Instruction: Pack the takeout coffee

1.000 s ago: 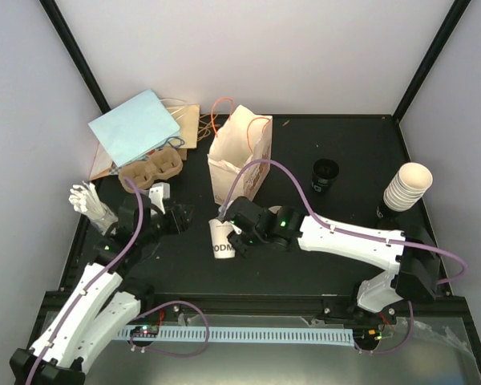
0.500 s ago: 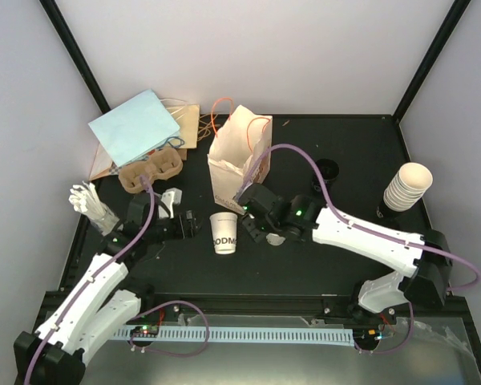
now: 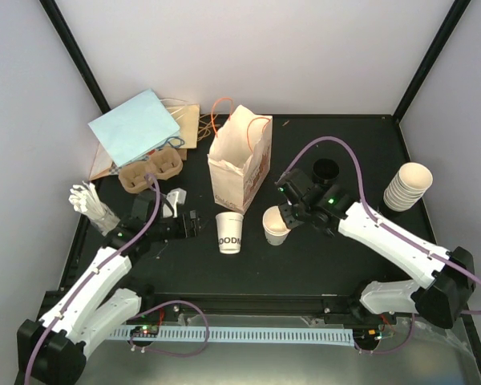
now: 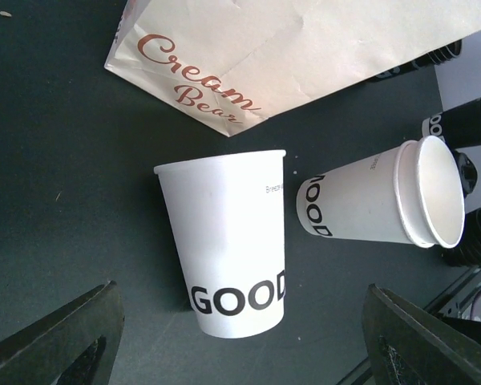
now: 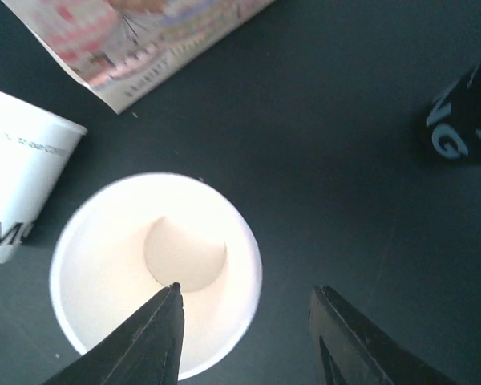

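Centrally on the black table (image 3: 361,152), just in front of the cream paper bag (image 3: 240,160), the left cup (image 4: 228,241) and the right cup (image 5: 156,273), both white paper, sit close together. The left gripper (image 3: 189,216) is spread wide, facing the left cup and apart from it. The right gripper (image 5: 247,293) hangs over the right cup, fingers parted: one tip above its open mouth, the other outside the rim.

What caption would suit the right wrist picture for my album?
Open right claw poised above an empty, lidless paper cup near the printed bag.
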